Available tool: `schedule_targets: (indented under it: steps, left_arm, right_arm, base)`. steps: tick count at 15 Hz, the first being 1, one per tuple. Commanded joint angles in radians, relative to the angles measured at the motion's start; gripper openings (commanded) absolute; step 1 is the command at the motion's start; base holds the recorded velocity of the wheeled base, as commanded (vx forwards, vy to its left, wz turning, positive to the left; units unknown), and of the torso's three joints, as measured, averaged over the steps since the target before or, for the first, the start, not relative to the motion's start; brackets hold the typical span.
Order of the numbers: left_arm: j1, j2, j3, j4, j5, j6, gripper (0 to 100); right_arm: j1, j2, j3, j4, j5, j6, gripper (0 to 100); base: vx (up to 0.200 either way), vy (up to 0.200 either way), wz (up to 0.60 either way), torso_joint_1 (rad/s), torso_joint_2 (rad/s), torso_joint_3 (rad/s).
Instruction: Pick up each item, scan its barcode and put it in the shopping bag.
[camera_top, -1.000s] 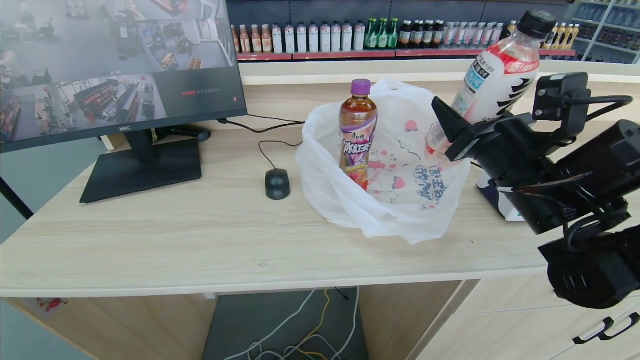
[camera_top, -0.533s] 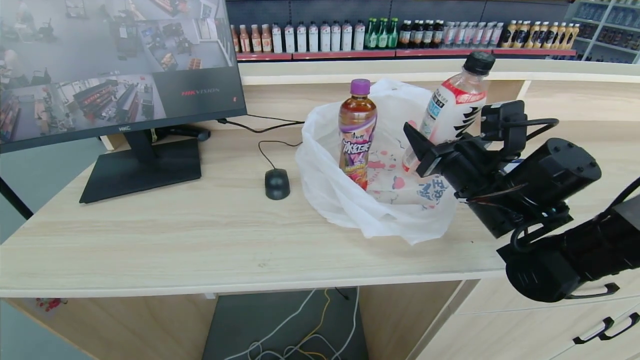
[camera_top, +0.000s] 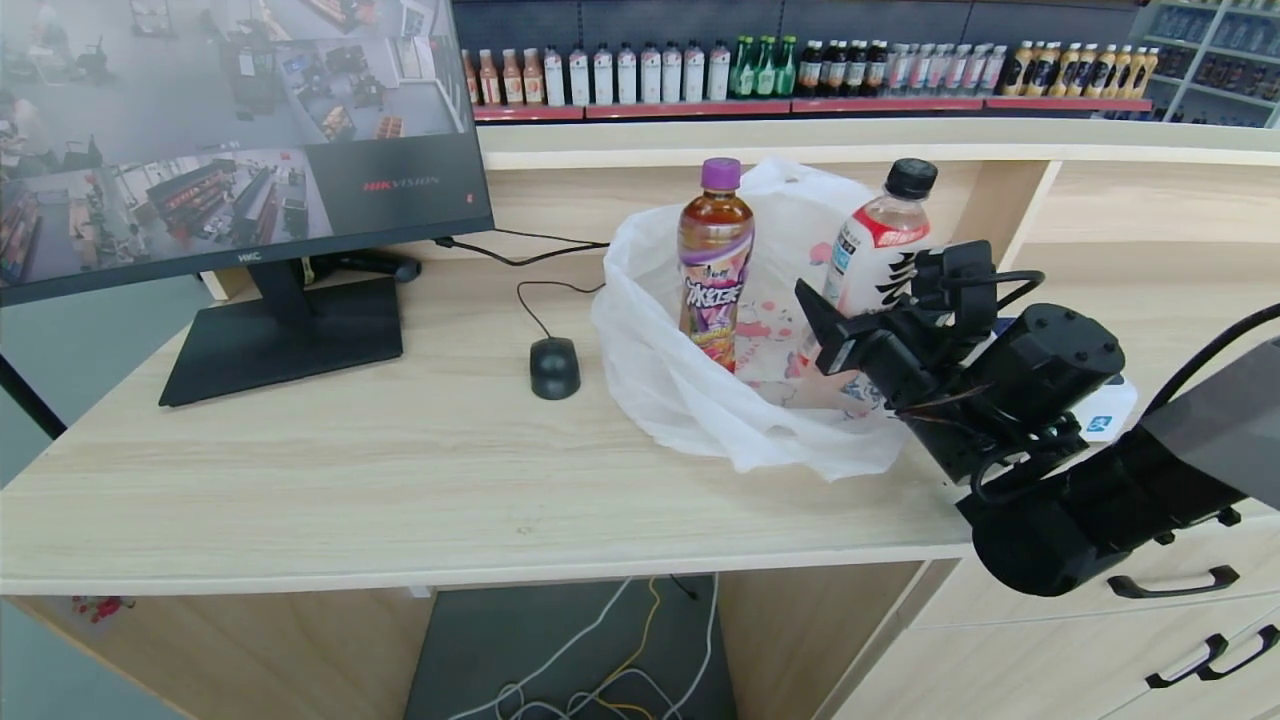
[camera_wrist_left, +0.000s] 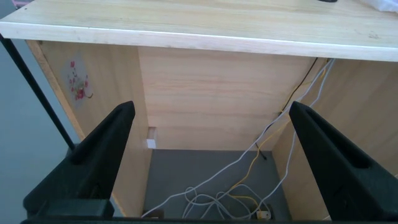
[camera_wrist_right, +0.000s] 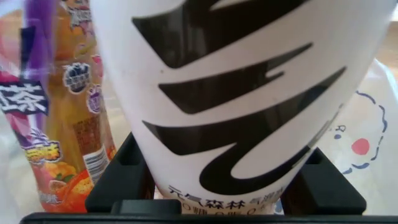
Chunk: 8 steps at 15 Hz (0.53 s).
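Right gripper (camera_top: 835, 335), clamped on the white bottle (camera_top: 880, 250) at centre-right, holds it inside the shopping bag (camera_top: 680, 400) beside the already bagged purple-capped bottle (camera_top: 714, 270); releasing it looks next.

The white bottle (camera_top: 872, 245) in my right gripper (camera_top: 868, 315) has its lower half hidden behind the gripper and the shopping bag (camera_top: 690, 400), and my right wrist view cuts off its cap and base. The purple-capped bottle (camera_top: 715, 260) has its base partly behind the bag's near wall. A white and blue thing (camera_top: 1108, 412) is mostly covered by my right arm (camera_top: 1050, 400), the monitor (camera_top: 230, 130) runs off the top and left edges, and the shelf bottles (camera_top: 800, 65) are too small to tell apart.
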Motion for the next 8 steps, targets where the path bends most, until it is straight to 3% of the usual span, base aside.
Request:
schedule_targets:
  steps: [1, 8]
  left_arm:
    - [0.001, 0.0, 0.0, 0.0, 0.0, -0.002, 100]
    - [0.0, 0.0, 0.0, 0.0, 0.0, -0.002, 100]
  right_arm:
    - [-0.002, 0.023, -0.005, -0.001, -0.001, 0.001, 0]
    - [-0.003, 0.07, -0.024, -0.001, -0.004, 0.01, 0]
  base:
    - [0.0, 0.0, 0.0, 0.0, 0.0, 0.0]
    - [0.0, 0.0, 0.0, 0.0, 0.0, 0.0]
